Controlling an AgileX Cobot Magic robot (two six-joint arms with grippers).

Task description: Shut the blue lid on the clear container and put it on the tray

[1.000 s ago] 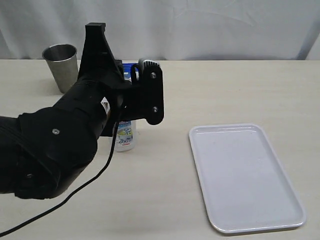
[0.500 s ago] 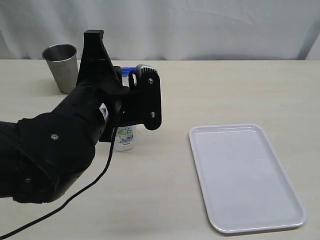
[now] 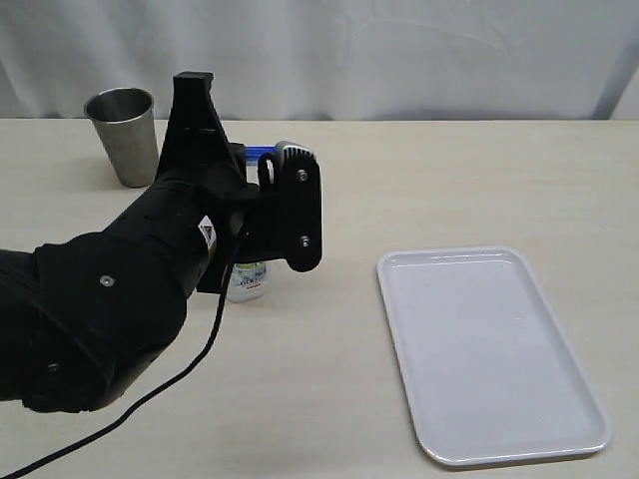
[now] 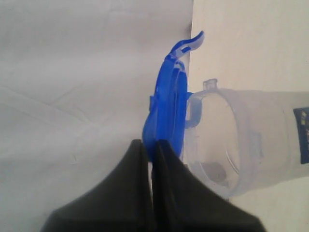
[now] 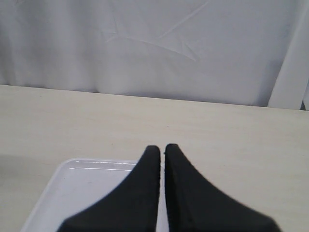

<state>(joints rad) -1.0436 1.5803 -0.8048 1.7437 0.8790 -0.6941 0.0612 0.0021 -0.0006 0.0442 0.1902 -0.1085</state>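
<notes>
Pale beige table (image 3: 449, 180), steel cup (image 3: 124, 135) standing upright near the far left edge, clear container (image 3: 247, 281) standing left of centre, only its base showing, white tray (image 3: 489, 349) lying flat at right, well apart.

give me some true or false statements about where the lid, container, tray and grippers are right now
1. The left gripper is pinching the blue lid. True.
2. The lid is snapped down on the container. False: it is held roughly level just above the container's open mouth.
3. The container stands on the tray. False: it stands on the table, left of the tray in the exterior view.
4. A steel cup stands near the table's back edge. True.
5. The right gripper holds the cup. False: it is shut on nothing.
</notes>
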